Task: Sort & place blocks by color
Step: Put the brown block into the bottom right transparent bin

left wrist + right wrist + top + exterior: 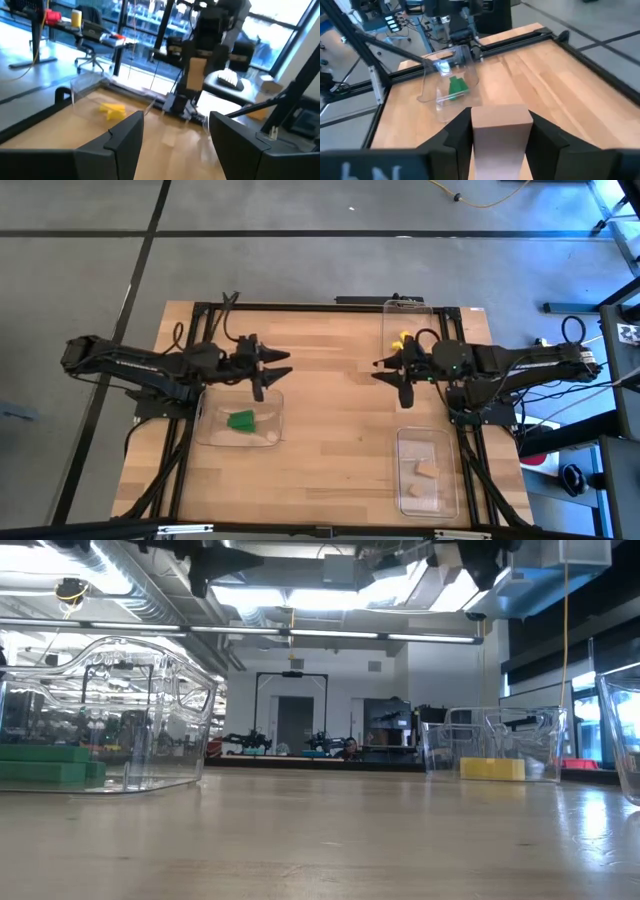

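My right tool point(499, 131) is clamped on a plain tan wooden rectangular block point(500, 131), smooth-faced and square-cornered, which stands between the two dark fingers with its long axis upright. I hold it raised above the desk point(330, 380), and the coming move turns on one thing: the clear plastic rectangular tray with the tan pieces point(425, 471) lies behind and to the side of my right tool, toward the near edge of the desk, so I judge the arm must swing back that way and not forward. My right arm is much the nearer one to it. Two tan blocks point(427, 469) already lie in that tray. Just beside my right tool, on its far side, is a second clear tray holding yellow blocks point(402, 337). My left tool point(172, 132) hangs with its fingers apart and nothing between them, over the rim of a third clear tray point(240, 426), thin-walled and glossy, where a green wedge-shaped block point(241, 420) rests below it.
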